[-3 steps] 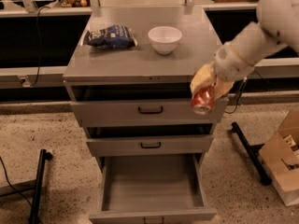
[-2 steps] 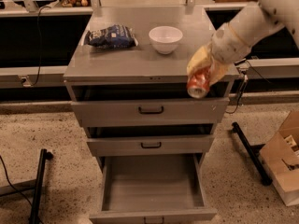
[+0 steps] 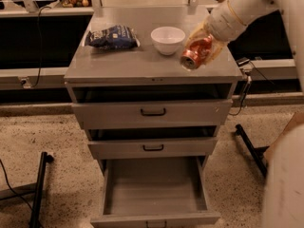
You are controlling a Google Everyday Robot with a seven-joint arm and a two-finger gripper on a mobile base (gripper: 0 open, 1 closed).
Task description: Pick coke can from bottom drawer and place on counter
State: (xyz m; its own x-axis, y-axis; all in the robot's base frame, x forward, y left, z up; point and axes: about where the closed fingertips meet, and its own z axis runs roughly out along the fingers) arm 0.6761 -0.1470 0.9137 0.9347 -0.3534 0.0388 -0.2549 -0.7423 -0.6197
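The grey worktop (image 3: pixel 142 66) sits above three drawers (image 3: pixel 152 114) on speckled flooring (image 3: pixel 47 132). The bottom drawer (image 3: pixel 154 194) is pulled out. One white bowl (image 3: pixel 167 39) sits mid-back and one dark blue chip bag (image 3: pixel 113 36) lies near the back-left corner. Near the right edge, the gripper (image 3: pixel 202 44) is clamped round the one coke can (image 3: pixel 194 55), which is tilted beside the bowl.

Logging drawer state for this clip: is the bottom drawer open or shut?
Open: the bottom drawer is pulled out, its floor showing. The end effector holds the coke can tilted over the counter.
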